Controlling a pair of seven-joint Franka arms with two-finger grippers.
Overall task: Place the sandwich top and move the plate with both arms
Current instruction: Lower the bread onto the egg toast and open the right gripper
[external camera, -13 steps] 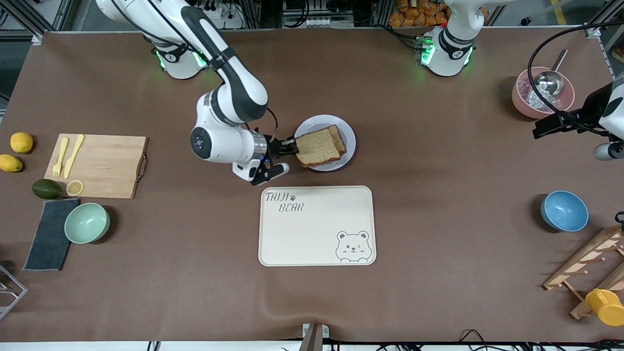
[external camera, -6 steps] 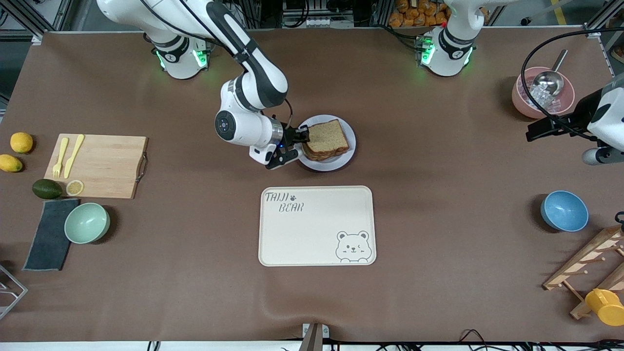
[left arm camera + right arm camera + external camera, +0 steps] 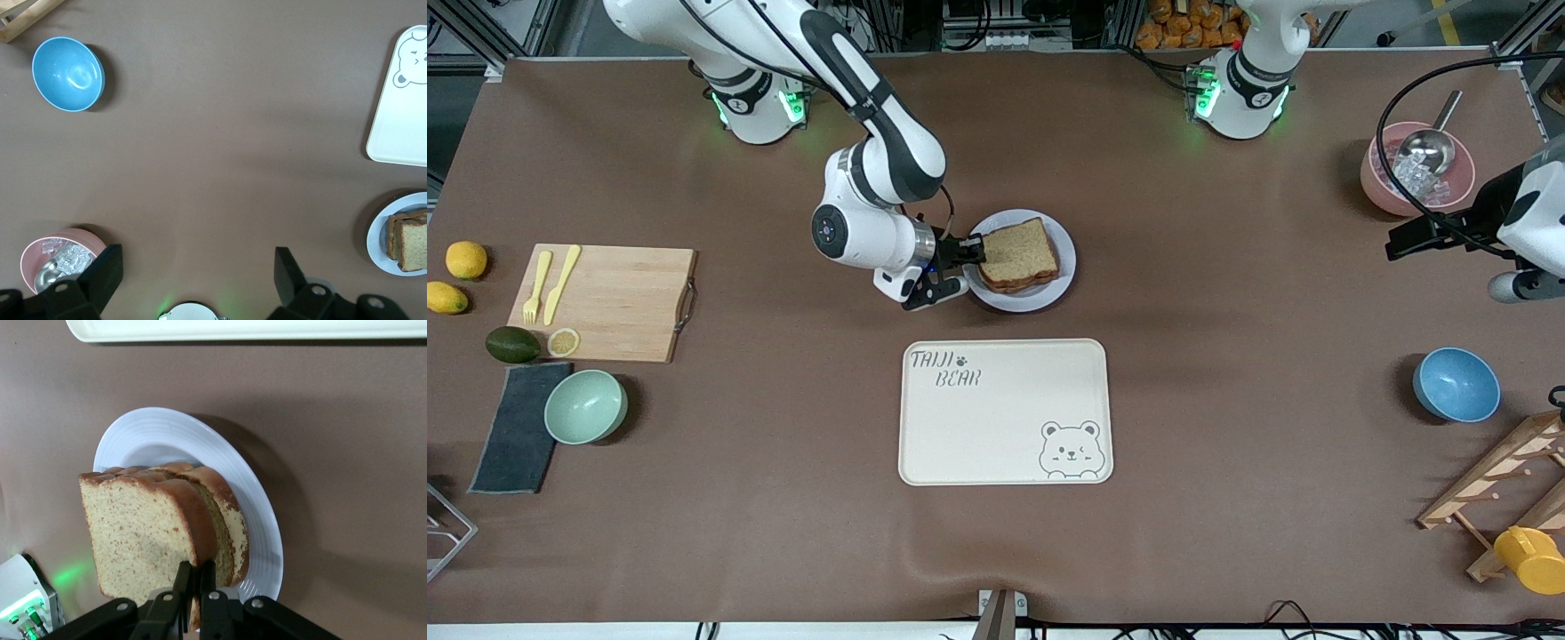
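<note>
Right gripper [image 3: 971, 252] pinched on the edge of the sandwich top [image 3: 1018, 254], holding it over the lower slice on the plate [image 3: 1064, 267], mid-table just past the cream tray [image 3: 1005, 412] toward the bases' edge. Left gripper [image 3: 193, 280] fingers spread, empty, waiting above the left arm's end near the pink bowl [image 3: 1378, 191].

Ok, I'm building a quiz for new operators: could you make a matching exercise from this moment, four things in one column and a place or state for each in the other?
1. light tan bread slice
2. round pale plate
3. cream bear tray
4. left gripper

A. jaws open, waiting over bare table
B. clamped in the right gripper
C. nearest the front camera
D. carrying stacked bread

Pairs: 1-B, 2-D, 3-C, 4-A
</note>
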